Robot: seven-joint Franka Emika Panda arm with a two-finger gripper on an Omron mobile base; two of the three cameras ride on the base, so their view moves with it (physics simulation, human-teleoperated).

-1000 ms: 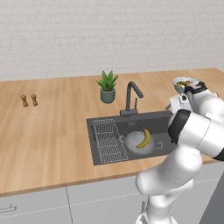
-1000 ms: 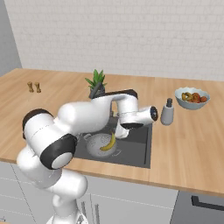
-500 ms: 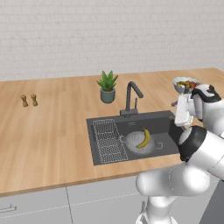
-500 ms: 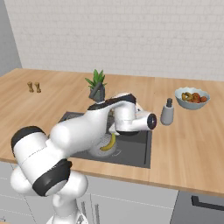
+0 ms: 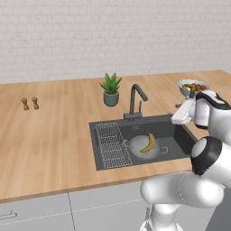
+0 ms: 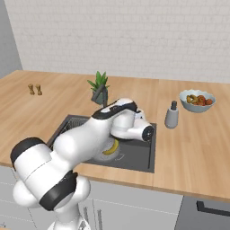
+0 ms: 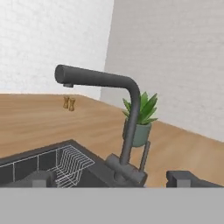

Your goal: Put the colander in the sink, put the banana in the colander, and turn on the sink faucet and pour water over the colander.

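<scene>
So two of three steps looked done: the colander (image 5: 145, 148) sat in the sink (image 5: 180, 135) beside the wire rack (image 5: 111, 144), and the banana (image 5: 149, 142) lay inside it. The gripper (image 7: 111, 179) had its fingers spread wide, holding nothing, aimed at the faucet (image 7: 124, 109). No water was running, so the lever was left.

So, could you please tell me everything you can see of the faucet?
The faucet is a dark grey, matte, metal-looking tap. It stands upright on a flat base at the back rim of the sink, in front of the plant. A straight stem rises and bends into a spout that reaches out over the basin. A thin lever stands beside the stem. No water is running. Nothing touches it; the open gripper faces its base.
</scene>
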